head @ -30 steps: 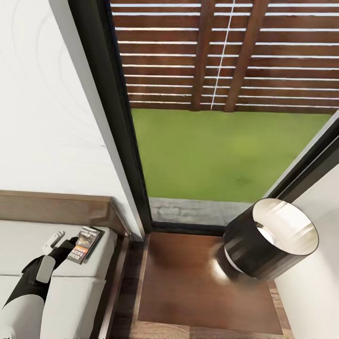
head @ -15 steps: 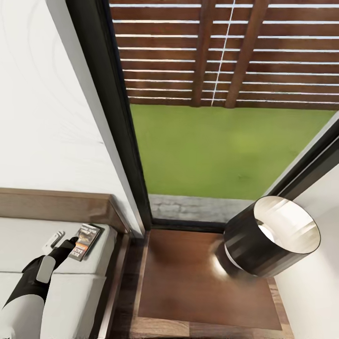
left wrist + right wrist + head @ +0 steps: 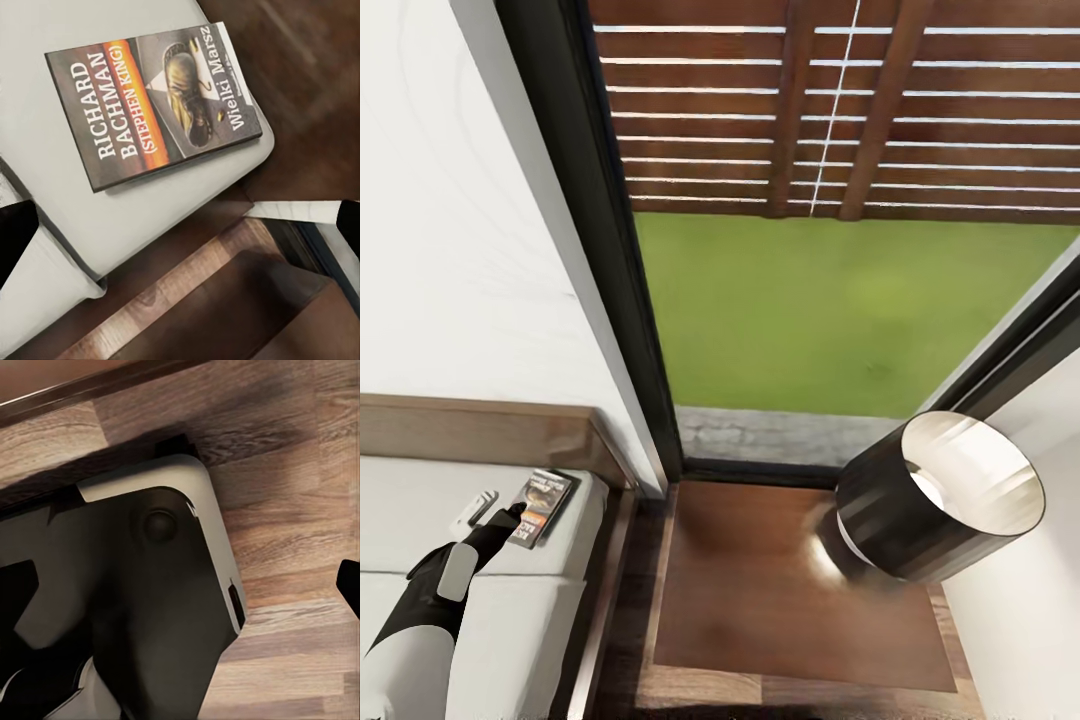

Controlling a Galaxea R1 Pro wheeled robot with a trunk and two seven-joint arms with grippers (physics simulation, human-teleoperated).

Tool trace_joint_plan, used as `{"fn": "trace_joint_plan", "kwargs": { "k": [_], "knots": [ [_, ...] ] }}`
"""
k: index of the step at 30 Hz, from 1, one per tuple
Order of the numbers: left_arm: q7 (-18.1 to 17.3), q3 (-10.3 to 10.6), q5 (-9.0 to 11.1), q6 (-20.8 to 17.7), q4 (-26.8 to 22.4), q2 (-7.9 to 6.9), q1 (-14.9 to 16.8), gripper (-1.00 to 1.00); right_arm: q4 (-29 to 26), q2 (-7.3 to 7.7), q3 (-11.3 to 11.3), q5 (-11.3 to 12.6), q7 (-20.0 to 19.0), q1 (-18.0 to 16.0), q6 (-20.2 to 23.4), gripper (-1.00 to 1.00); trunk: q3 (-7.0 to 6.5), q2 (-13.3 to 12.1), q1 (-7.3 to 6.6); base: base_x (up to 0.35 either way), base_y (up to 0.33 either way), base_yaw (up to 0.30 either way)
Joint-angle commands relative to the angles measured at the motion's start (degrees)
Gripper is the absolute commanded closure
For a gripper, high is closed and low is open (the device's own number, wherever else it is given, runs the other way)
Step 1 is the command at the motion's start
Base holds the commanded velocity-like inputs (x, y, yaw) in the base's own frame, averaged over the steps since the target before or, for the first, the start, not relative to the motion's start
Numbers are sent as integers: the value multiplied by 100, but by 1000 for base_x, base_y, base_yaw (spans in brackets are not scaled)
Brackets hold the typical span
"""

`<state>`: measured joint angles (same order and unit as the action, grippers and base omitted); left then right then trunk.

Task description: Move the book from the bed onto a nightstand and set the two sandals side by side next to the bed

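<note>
The left hand [image 3: 497,515] reaches over the bed [image 3: 420,520], its black and white fingers spread, the dark tip hovering just short of the book [image 3: 542,494]. The thin, glossy paperback lies flat at the mattress's rounded corner, close under the wooden headboard [image 3: 490,435]; the left wrist view shows its orange band and white "RICHARD BACHMAN" lettering. Beside the bed stands the nightstand [image 3: 760,590], its brown top smooth and shiny, carrying a cylindrical black-shaded lamp [image 3: 935,505]. The right hand's dark fingertips [image 3: 19,592] sit wide apart over the wood-plank floor [image 3: 300,510].
</note>
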<state>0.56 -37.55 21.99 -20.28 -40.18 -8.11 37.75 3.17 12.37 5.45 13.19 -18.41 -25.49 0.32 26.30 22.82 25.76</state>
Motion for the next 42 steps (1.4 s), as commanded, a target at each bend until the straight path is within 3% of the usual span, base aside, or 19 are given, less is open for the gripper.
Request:
{"fn": "trace_joint_plan", "kwargs": {
  "k": [1,42],
  "knots": [
    [6,-15,51,-39,-8,2,4,-100,18,3,44,26,-26,-8,3,-100,17,10,3,0,0,0],
    [6,-8,60,-39,-8,6,4,-100,17,9,44,25,-4,-8,3,-100,386,10,3,0,0,0]
  ]
}}
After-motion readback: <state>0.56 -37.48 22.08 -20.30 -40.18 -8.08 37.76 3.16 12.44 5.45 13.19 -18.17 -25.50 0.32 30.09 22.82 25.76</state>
